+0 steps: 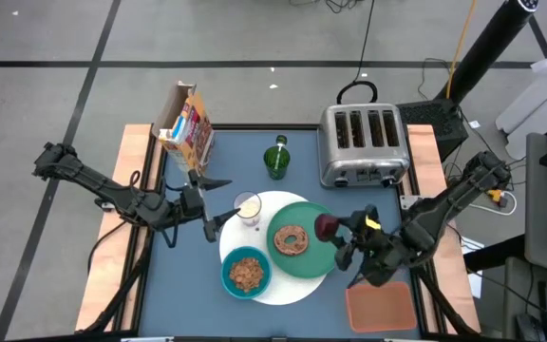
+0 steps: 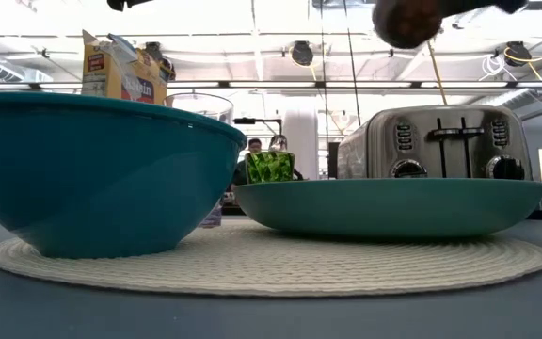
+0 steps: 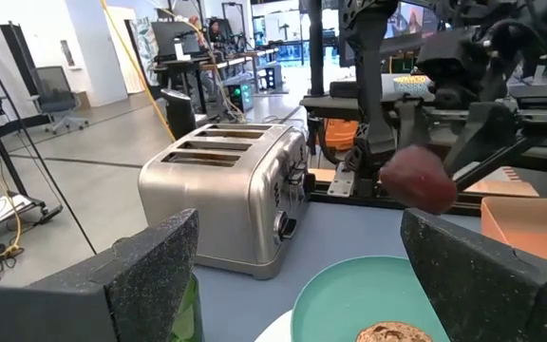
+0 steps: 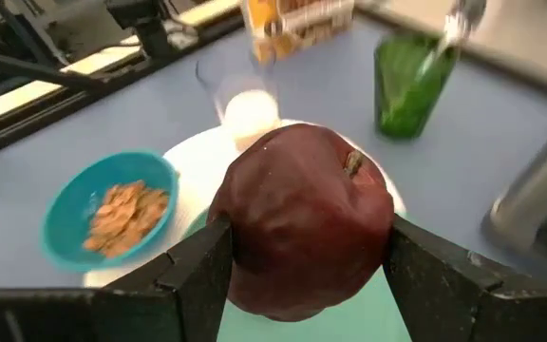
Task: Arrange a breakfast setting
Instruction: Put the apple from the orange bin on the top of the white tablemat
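A white round placemat [image 1: 297, 283] bears a green plate [image 1: 312, 257] with a brown bagel [image 1: 291, 239], a teal bowl [image 1: 246, 273] of cereal and a milk glass [image 1: 248, 207]. A spoon [image 4: 456, 21] stands in a green glass [image 1: 276, 159] farther back. My right gripper [image 1: 330, 233] is shut on a dark-red apple [image 4: 307, 228] above the plate's right part. My left gripper [image 1: 224, 201] is open and empty, just left of the milk glass. My right gripper pinches the apple's two opposite sides [image 4: 234, 237] between its two fingers [image 4: 193, 271]. The fingers come from the table's right and near side, slanting down. The apple is lifted clear above the plate [image 2: 389, 205], its stem [image 4: 353, 163] on the upper side.
A silver toaster [image 1: 364, 142] stands at the back right and a cereal box [image 1: 186, 123] at the back left. An orange tray [image 1: 380, 306] lies at the near right corner, beside the placemat.
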